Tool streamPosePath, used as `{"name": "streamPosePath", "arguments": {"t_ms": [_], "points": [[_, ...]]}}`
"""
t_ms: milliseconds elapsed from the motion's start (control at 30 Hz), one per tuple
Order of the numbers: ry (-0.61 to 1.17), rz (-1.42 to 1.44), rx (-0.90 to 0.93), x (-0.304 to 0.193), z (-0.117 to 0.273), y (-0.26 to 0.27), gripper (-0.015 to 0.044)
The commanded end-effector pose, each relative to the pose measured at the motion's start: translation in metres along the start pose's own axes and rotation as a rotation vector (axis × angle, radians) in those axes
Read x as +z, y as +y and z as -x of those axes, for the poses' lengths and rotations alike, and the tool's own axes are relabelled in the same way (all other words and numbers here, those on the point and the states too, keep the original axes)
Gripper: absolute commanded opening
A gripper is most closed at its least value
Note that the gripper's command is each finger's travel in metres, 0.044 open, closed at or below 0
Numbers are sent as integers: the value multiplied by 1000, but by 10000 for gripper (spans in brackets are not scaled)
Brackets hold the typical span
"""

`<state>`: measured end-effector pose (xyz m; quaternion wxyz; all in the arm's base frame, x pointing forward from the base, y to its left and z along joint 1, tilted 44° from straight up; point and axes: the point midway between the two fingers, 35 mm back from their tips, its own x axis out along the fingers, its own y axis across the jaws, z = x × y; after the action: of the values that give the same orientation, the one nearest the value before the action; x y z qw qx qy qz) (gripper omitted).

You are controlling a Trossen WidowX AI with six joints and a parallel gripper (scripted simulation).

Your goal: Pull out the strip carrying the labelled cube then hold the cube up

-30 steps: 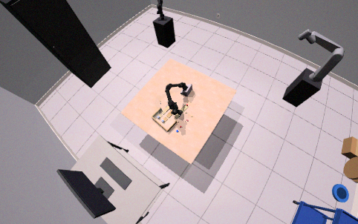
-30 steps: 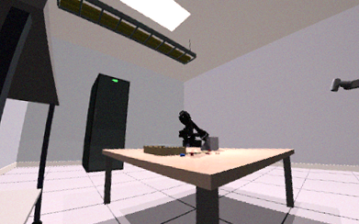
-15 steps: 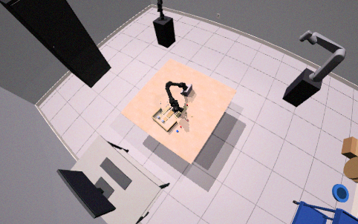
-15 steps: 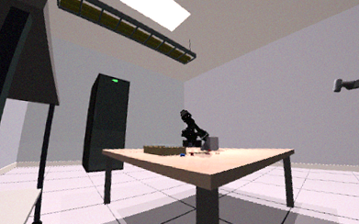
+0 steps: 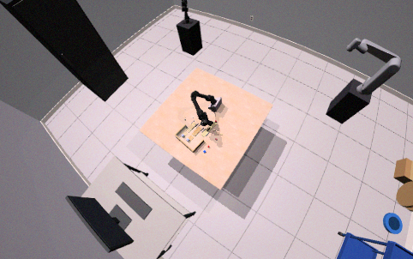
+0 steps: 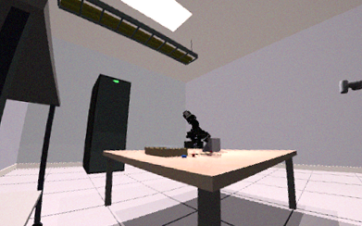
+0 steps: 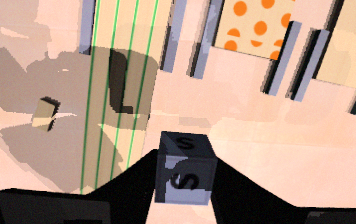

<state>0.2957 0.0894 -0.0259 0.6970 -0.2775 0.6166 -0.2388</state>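
My gripper is shut on a grey cube marked with a black S on its top and front faces. The cube sits squarely between the fingertips in the wrist view, and a dark shadow lies apart from it on the strip behind. The pale strip with green lines lies left of the cube, between grey rails and reaching out past their ends. An orange-dotted strip lies between rails at the upper right, with a plain pale strip beyond it.
A small tan block lies left of the striped strip. Grey rails stand beside the strips. A shallow wooden tray stands on the table. Small blue and red pieces lie near it.
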Motion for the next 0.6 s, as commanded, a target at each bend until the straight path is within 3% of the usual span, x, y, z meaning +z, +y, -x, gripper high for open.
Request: {"name": "streamPosePath", "arguments": {"t_ms": [0,233,567], "points": [[1,-5,4,-6,0,-1,0],[1,-5,5,-6,34,-1,0],[1,-5,5,-7,35,-1,0]]}}
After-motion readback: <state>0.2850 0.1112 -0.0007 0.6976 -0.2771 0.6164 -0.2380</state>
